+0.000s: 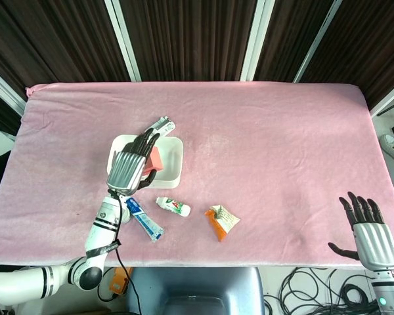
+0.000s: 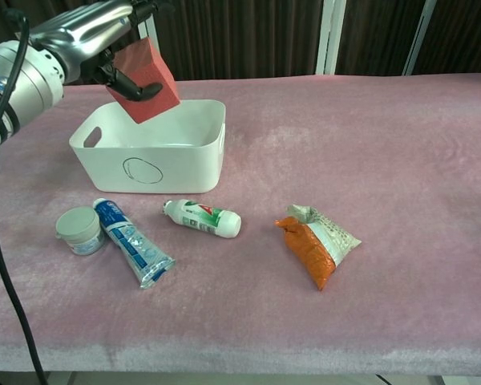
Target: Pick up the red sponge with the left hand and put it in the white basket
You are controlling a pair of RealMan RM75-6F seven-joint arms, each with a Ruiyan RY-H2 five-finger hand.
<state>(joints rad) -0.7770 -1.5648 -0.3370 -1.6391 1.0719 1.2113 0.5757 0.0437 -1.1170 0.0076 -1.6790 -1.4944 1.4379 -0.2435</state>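
Note:
The red sponge (image 2: 152, 80) hangs tilted just above the open top of the white basket (image 2: 168, 164), under my left hand (image 2: 80, 32). The thumb still lies across the sponge's front face, while the other fingers stretch out straight over it. In the head view the left hand (image 1: 131, 167) covers the left part of the basket (image 1: 174, 164), and a strip of the sponge (image 1: 155, 157) shows beside it. My right hand (image 1: 371, 236) rests at the table's front right edge, fingers spread, holding nothing.
In front of the basket lie a small grey jar (image 2: 80, 230), a blue toothpaste tube (image 2: 132, 243), a white bottle (image 2: 203, 218) and an orange-and-white packet (image 2: 317, 245). A small white tube (image 1: 163, 125) lies behind the basket.

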